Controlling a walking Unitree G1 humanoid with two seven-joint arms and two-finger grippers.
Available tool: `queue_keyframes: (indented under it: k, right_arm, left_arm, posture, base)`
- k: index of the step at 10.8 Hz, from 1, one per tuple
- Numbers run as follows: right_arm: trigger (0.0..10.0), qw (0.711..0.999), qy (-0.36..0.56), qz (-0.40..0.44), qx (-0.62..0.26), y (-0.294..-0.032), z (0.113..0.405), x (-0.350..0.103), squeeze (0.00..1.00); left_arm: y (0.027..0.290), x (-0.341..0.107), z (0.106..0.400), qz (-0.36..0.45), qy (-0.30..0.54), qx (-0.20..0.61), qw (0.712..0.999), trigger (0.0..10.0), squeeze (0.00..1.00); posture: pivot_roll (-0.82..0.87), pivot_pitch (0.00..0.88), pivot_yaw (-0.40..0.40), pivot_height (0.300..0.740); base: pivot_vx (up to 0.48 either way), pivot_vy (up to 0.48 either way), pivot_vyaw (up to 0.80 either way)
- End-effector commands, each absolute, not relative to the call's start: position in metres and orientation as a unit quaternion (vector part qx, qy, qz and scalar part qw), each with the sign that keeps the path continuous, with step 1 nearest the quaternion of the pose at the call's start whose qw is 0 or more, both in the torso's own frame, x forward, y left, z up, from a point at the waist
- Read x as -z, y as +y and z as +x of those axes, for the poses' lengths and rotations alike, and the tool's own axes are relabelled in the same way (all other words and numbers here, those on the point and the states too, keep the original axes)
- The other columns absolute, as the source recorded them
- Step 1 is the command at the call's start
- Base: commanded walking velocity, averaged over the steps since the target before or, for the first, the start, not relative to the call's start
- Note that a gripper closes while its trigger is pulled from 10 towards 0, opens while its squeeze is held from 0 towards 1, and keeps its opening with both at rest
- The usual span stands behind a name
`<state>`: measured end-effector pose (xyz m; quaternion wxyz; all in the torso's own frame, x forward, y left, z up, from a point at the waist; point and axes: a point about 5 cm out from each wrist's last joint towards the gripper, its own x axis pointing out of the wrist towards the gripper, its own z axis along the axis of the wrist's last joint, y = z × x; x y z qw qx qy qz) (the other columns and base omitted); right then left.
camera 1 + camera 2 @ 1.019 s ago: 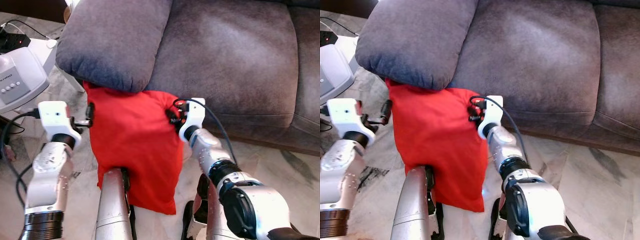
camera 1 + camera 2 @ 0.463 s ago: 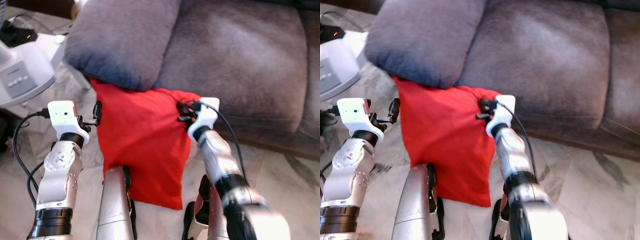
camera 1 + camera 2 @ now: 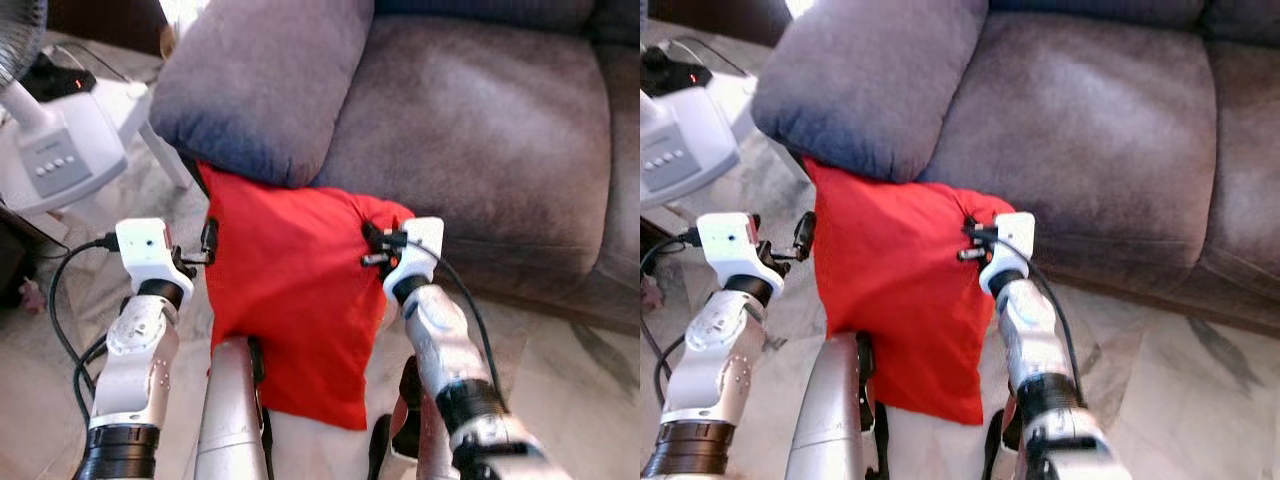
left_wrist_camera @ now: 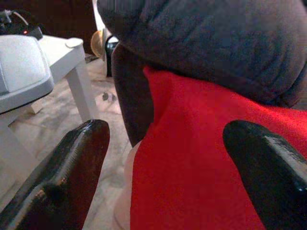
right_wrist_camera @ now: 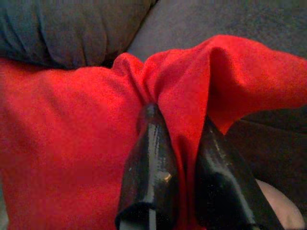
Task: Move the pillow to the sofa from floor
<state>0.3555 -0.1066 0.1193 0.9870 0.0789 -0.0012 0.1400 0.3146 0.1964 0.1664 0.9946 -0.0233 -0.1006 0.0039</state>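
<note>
Risk first: likely to slip out of a one-sided pinch, since only a thin fold of cover is caught at 1 upper corner while the rest of the red pillow [image 3: 290,300] hangs limp. Could also snag on the way up, because the grey sofa cushion [image 3: 262,85] overhangs the pillow's top edge and would drag on the fabric during a lift toward the sofa seat [image 3: 480,130]. Further hazard lower down: bottom of the pillow draped against the robot's silver leg [image 3: 230,415], so a step forward might trap or tread on it. Pillow itself standing tall and slack between floor [image 3: 570,380] and sofa front, leaning on the sofa, top tucked just under the cushion, lowest corner near the tiles. Right gripper [image 5: 184,187] at the pillow's upper right corner, 2 black fingers [image 5: 148,177] closed tight on a bunched ridge of red cloth, cloth pressed between them. Left gripper [image 4: 163,177] just beside the pillow's upper left edge, fingers [image 4: 62,182] spread wide, red fabric sitting in the gap but apparently not yet squeezed; no firm hold on that side. White fan base [image 3: 60,150] on its small table and a black cable [image 3: 65,300] close to the left arm, worth avoiding in any swing outward.
</note>
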Motion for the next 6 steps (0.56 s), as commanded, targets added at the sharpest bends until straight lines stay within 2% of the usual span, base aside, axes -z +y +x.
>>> queue_keyframes:
  k: [1,6]
  right_arm:
    - [10.0,0.987,-0.052,0.088,-0.121,-0.1119,0.3585,-0.14,0.0]
    - [10.0,0.987,-0.055,0.081,-0.127,-0.1073,0.3579,-0.1447,0.0]
  left_arm:
    - [0.1975,-0.1608,0.3137,-0.012,-0.094,-0.008,0.995,10.0,0.0]
    - [0.2005,-0.1601,0.3139,-0.008,-0.099,-0.012,0.995,10.0,0.0]
  posture:
    - [0.21,0.199,0.003,0.548]
    - [0.22,0.21,0.001,0.644]
  base:
    - [0.0,0.0,0.0]
    - [0.0,0.0,0.0]
